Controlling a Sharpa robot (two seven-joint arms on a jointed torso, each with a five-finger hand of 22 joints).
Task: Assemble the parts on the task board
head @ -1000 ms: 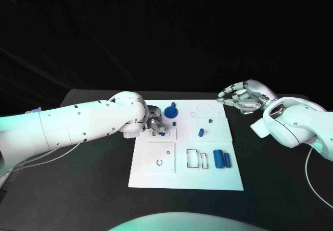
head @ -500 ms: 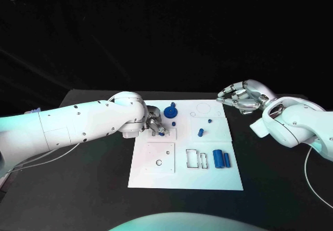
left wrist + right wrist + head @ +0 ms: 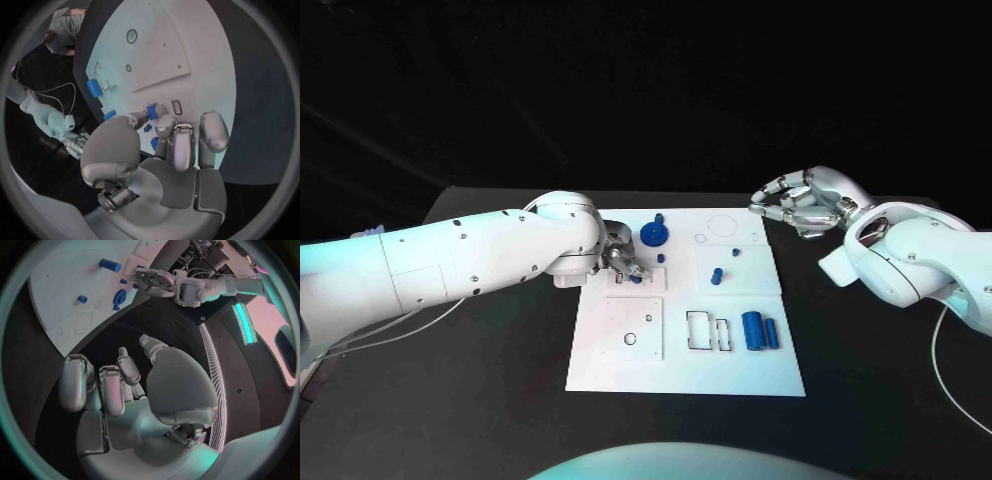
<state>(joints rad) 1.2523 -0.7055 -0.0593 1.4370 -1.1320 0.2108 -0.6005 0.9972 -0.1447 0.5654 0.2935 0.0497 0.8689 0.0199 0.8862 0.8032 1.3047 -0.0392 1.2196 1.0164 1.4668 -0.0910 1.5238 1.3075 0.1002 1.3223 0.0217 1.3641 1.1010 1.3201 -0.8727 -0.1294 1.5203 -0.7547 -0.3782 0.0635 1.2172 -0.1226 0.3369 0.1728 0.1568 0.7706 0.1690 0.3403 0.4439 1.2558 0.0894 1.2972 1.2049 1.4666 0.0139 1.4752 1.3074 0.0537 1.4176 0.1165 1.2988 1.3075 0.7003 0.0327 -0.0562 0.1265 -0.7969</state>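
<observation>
Black bench point(image 3: 473, 400), dark backdrop, white task board point(image 3: 687, 375) lying flat in the middle.

Left arm point(image 3: 459, 260) comes in low over the board's left edge. Left hand point(image 3: 620, 262) is above the board's upper-left section. In the left wrist view the left hand point(image 3: 159, 150) has its fingers point(image 3: 185, 145) curled in toward the board, and the thumb tip and a fingertip meet on a small blue part point(image 3: 152, 111). Head view shows that same small blue part point(image 3: 636, 278) right at the fingertips, touching or just off the board, can't tell which.

Just past those fingers, toward the board's far edge: a blue round part point(image 3: 655, 236) with a short peg standing beside it. Further right, mid-board, a small blue stub point(image 3: 717, 273) and a tiny blue peg point(image 3: 734, 250) near it. On the near side of those, two blue cylinders point(image 3: 760, 330) lie side by side next to empty rectangular slots point(image 3: 708, 330).

Right hand point(image 3: 798, 203) hangs off the board's far right corner, above the bench, well apart from every part. Right wrist view: right hand point(image 3: 125, 385) has its fingers point(image 3: 76, 382) loosely bent and spread, nothing between them.
</observation>
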